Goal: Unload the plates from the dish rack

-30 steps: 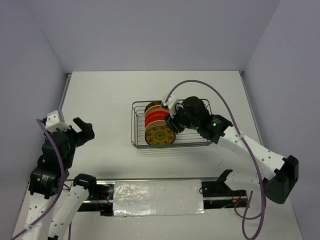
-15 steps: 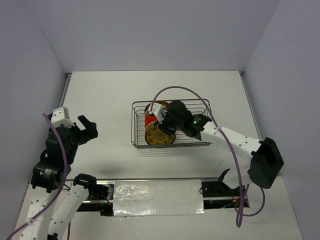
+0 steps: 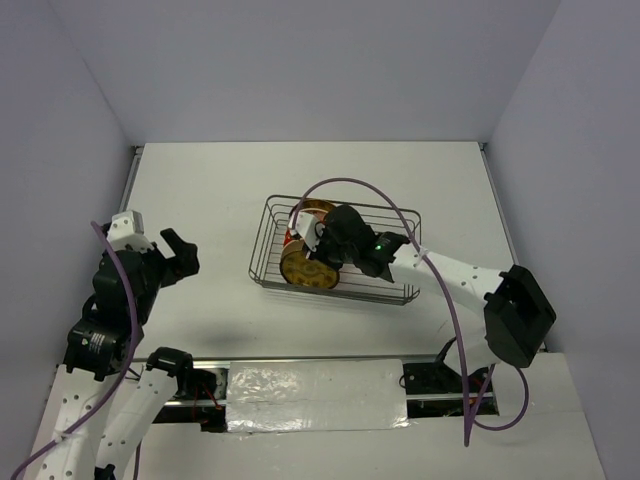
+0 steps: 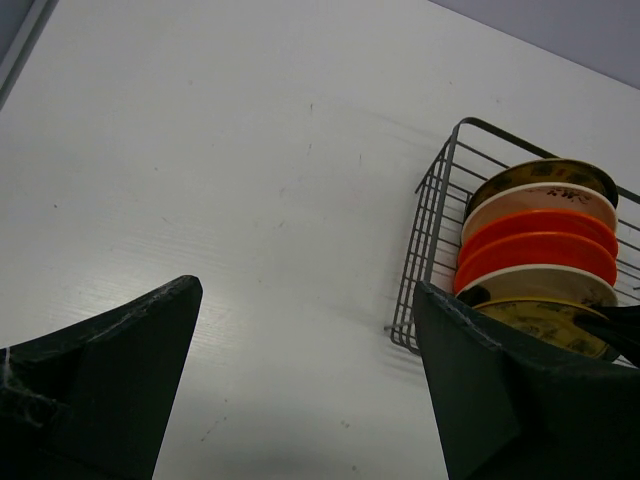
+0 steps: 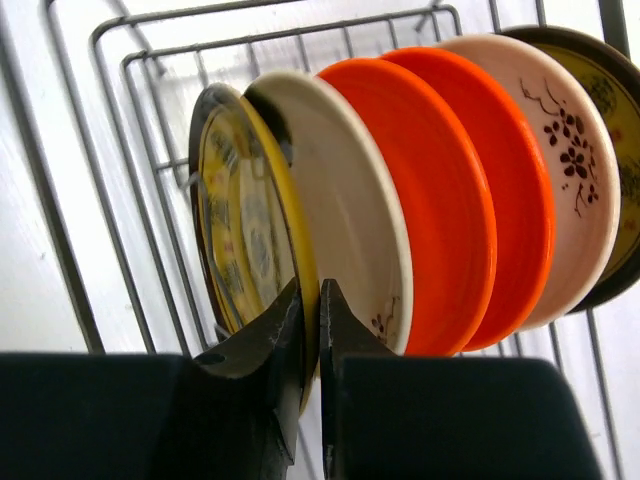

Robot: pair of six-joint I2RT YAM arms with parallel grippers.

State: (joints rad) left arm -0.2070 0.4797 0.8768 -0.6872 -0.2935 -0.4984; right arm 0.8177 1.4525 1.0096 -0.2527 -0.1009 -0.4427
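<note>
Plates [image 3: 300, 272] stand on edge in a tight row at the left end of the dish rack [image 3: 395, 288], which sits mid-counter [image 3: 210, 180]. Far left, the left gripper [image 3: 181, 252] hangs over bare counter well apart from the rack, its fingers spread wide and holding nothing.

In the right wrist view the row reads, left to right:
- a patterned yellow plate [image 5: 245, 230], dark yellow with brown ornament
- a cream plate [image 5: 345, 200] with a small dark mark near its rim
- two plain orange-red plates [image 5: 440, 190]
- a sprigged cream plate [image 5: 565, 150] bearing a dark floral mark
- a second yellow plate [image 5: 615, 110] at the far end

The right gripper [image 5: 309, 305] is pinched onto the rim of the patterned yellow plate, with its fingers nearly together and only that rim between them.

Compared with a second ago, the right arm has reached farther left across the rack. The rack itself has slewed, so that its near left corner now lies farther left.
</note>
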